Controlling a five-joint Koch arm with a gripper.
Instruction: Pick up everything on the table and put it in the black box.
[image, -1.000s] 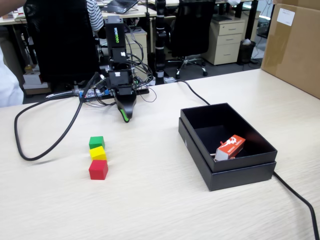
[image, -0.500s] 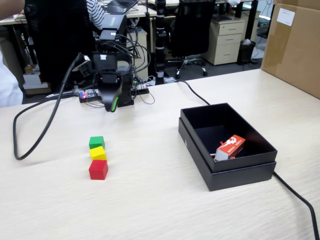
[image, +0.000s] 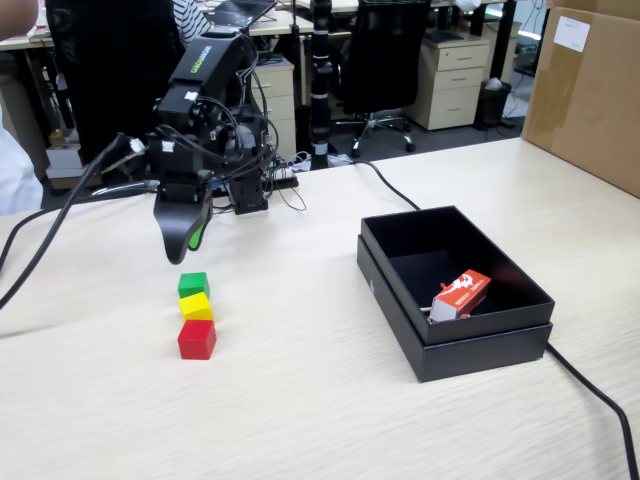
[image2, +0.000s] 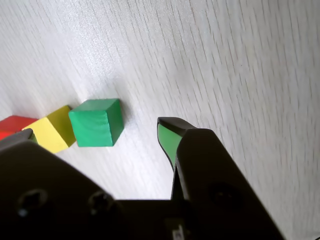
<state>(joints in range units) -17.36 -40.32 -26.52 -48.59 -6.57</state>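
The tool (image: 183, 250) is hanging open above the counter (image: 330, 400), just behind the green cube (image: 193, 284) and holding nothing. The yellow cube (image: 196, 306) is touching the green cube, and the red cube (image: 197, 339) is sitting right after it in a row. The black box (image: 452, 290) is waiting well apart from the green cube. I think a jaw coming down could be bumping the yellow cube and knocking the row away.
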